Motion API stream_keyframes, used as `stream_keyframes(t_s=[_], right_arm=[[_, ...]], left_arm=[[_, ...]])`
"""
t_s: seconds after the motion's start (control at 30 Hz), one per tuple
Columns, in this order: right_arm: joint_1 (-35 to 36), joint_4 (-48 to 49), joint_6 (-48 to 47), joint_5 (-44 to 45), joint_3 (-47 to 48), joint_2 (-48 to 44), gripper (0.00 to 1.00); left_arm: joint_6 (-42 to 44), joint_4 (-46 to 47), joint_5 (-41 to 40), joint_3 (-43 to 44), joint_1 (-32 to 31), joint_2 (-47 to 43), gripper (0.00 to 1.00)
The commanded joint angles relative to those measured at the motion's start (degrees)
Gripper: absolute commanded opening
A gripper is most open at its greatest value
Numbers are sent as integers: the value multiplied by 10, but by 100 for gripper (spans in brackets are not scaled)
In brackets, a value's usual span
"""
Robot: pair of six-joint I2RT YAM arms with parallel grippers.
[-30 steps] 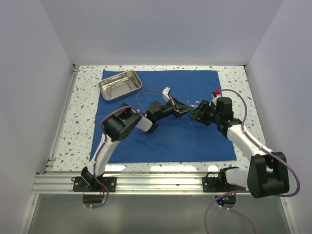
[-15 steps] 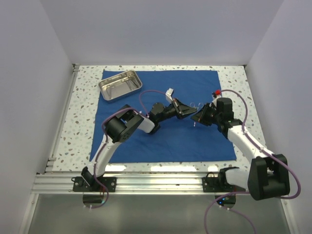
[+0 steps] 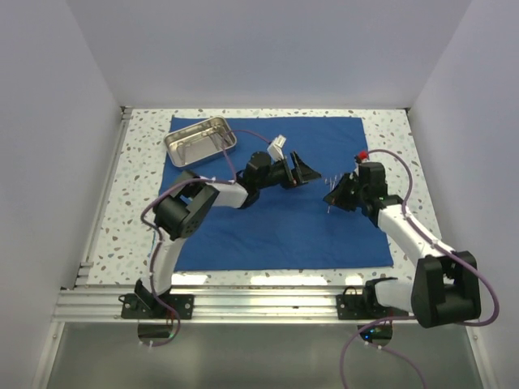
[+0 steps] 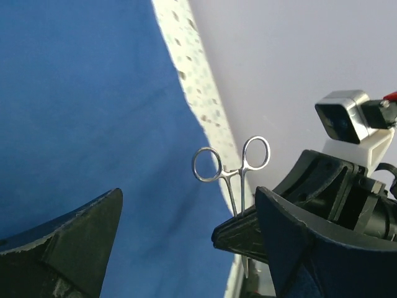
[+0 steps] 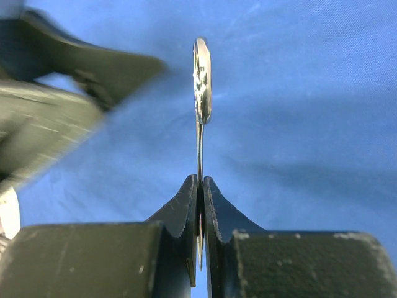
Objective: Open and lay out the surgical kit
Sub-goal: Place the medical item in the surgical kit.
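Note:
The royal-blue cloth (image 3: pixel 268 227) lies spread flat on the table. The steel tray (image 3: pixel 228 130) sits on its far left corner. Silver ring-handled forceps (image 4: pixel 231 162) hang above the cloth's right half, and my right gripper (image 5: pixel 200 186) is shut on their shank, rings pointing away from it. In the right wrist view the forceps (image 5: pixel 201 81) show edge-on. My left gripper (image 3: pixel 310 173) stands open just left of the forceps, facing the right gripper (image 3: pixel 335 194), with nothing between its fingers (image 4: pixel 68 242).
Speckled tabletop (image 3: pixel 142 162) borders the cloth on the left, far and right sides. White walls enclose the table on three sides. An aluminium rail (image 3: pixel 243 304) runs along the near edge. Purple cables loop off both arms.
My left gripper has opened, let go of the forceps and drawn back slightly. My right gripper has shut on the forceps and carried them slightly right.

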Motion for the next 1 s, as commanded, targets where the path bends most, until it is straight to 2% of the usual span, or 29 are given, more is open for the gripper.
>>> stream_keyframes(t_s=[0.0, 0.23, 0.33, 0.5, 0.57, 0.6, 0.63, 0.67, 0.73, 0.8, 0.97], right_arm=[[-1, -15, -20, 20, 34, 19, 0], [-2, -74, -55, 45, 71, 112, 0], [-2, -81, -56, 47, 72, 138, 0], [-2, -123, -48, 118, 78, 163, 1], [-2, -135, -46, 138, 80, 155, 14], [-2, -143, -41, 165, 79, 142, 43], [-2, -148, -41, 180, 80, 135, 52], [-1, -154, -43, 192, 83, 130, 68], [-1, -181, -43, 236, 94, 118, 89], [-2, -198, -44, 250, 98, 109, 99], [-2, -230, -45, 306, 120, 74, 99]], left_arm=[[165, -179, -62, -7, 23, -91, 91], [312, -335, -169, -23, 34, -193, 91], [342, -371, -208, -46, 38, -227, 91], [362, -399, -282, -89, 57, -275, 91], [366, -400, -289, -100, 70, -289, 91], [366, -397, -285, -103, 74, -291, 91], [364, -395, -282, -105, 81, -295, 90], [363, -393, -280, -106, 83, -295, 90], [363, -391, -276, -105, 84, -295, 90], [359, -386, -272, -107, 84, -294, 89], [364, -395, -281, -104, 84, -297, 88]])
